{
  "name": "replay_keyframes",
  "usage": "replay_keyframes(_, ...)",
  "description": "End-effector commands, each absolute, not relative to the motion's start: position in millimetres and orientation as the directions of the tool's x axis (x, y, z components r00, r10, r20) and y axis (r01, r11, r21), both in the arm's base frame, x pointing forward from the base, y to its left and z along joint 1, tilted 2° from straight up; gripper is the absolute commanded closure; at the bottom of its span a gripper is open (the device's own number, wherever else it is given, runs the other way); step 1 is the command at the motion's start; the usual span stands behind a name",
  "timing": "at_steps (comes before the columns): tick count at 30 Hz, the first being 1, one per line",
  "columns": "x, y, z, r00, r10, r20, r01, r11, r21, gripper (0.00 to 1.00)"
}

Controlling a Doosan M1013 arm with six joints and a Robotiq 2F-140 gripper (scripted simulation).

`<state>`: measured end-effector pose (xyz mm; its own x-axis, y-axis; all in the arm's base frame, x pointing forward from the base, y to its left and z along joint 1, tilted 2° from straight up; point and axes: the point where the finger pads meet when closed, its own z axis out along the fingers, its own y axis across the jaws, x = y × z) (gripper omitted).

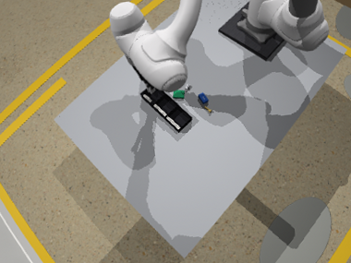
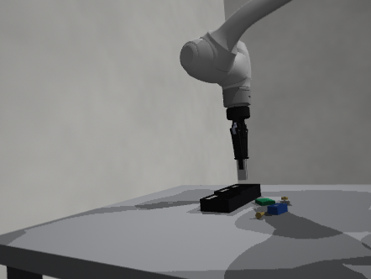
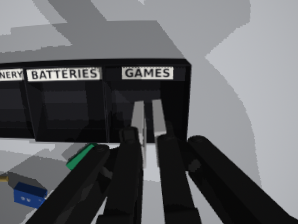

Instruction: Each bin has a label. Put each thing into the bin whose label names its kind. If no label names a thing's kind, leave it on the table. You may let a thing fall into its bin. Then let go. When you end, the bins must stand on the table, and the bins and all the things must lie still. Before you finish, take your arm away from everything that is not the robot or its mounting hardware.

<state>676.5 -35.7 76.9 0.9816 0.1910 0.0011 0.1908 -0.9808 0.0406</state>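
While the smooth, rounded white arm [image 1: 158,55] [image 2: 211,60] is curving overhead, its dark gripper [image 1: 151,91] [image 2: 242,177] [image 3: 149,114] is pointing down above the end compartment of a black bin row [image 1: 184,121] [image 2: 216,205] [image 3: 187,100]. The pale, flat fingertips are standing almost together with a thin gap between them, and they are holding nothing. The straight-sided bins are sitting on the smooth gray surface [image 1: 186,185] [image 2: 126,239] [image 3: 277,75], their white labels showing bold dark lettering: "GAMES" [image 3: 147,73] is marking the compartment under the gripper, "BATTERIES" [image 3: 64,74] the next, and a third label [image 3: 11,74] is showing only "NERY".

Outside the bins, a flat green block [image 1: 178,94] [image 2: 265,202] [image 3: 81,156] is lying near the row's long side. A blue box [image 1: 203,98] [image 2: 277,209] [image 3: 30,195] is lying farther out, with a slim golden piece [image 1: 208,110] [image 2: 259,215] [image 3: 4,178] resting near it. Near the green block, a tiny grayish piece [image 1: 188,87] is lying on the surface, though its shape is perhaps too small to make out fairly.
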Motion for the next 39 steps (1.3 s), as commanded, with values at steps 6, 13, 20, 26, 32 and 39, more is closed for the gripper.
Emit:
replay_keyframes(6, 677, -36, 59, 0.982, 0.191, 0.001, 0.191, -0.981, 0.041, 0.95)
replay_keyframes(13, 677, -37, 40, 0.982, 0.191, 0.001, 0.191, -0.981, 0.041, 0.95)
replay_keyframes(20, 677, -37, 36, 0.982, 0.191, 0.001, 0.191, -0.981, 0.041, 0.95)
replay_keyframes(26, 677, -37, 36, 0.982, 0.191, 0.001, 0.191, -0.981, 0.041, 0.95)
replay_keyframes(32, 677, -37, 36, 0.982, 0.191, 0.001, 0.191, -0.981, 0.041, 0.95)
replay_keyframes(39, 677, -37, 36, 0.982, 0.191, 0.001, 0.191, -0.981, 0.041, 0.95)
